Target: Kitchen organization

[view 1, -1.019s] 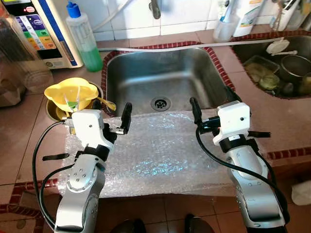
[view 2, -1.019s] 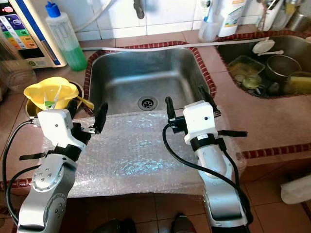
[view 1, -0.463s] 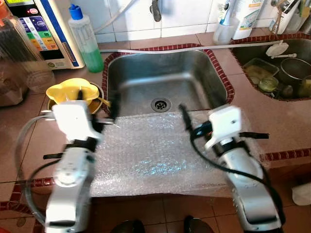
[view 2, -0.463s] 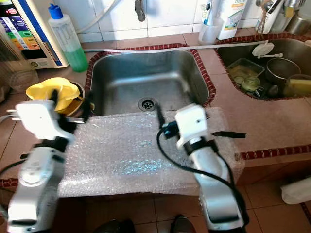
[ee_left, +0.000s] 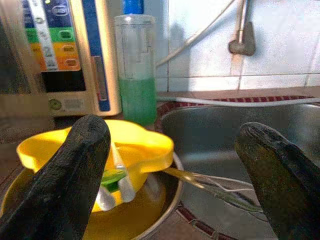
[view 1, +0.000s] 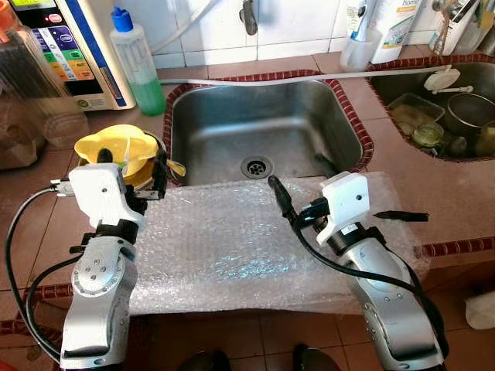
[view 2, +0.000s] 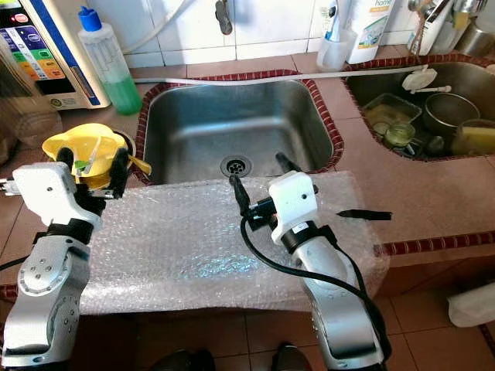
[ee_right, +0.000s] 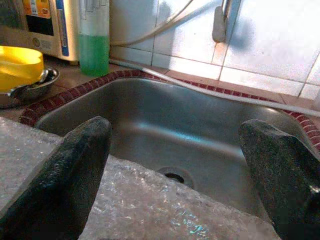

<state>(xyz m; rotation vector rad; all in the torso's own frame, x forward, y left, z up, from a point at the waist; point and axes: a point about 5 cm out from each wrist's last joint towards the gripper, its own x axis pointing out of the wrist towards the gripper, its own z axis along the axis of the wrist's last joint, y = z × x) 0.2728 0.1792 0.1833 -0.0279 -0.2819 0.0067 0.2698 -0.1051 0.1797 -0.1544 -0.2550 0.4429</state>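
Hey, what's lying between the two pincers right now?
Only the bubble wrap sheet spans from the left pincer to the right pincer, as the left eye view shows.

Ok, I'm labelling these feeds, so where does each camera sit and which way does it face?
Left eye, right eye: on the head, looking down at the sink and bubble wrap; both silver arms show.
Left wrist: along the open left gripper toward the yellow bowl and green soap bottle.
Right wrist: along the open right gripper into the sink.
All views share the sink.
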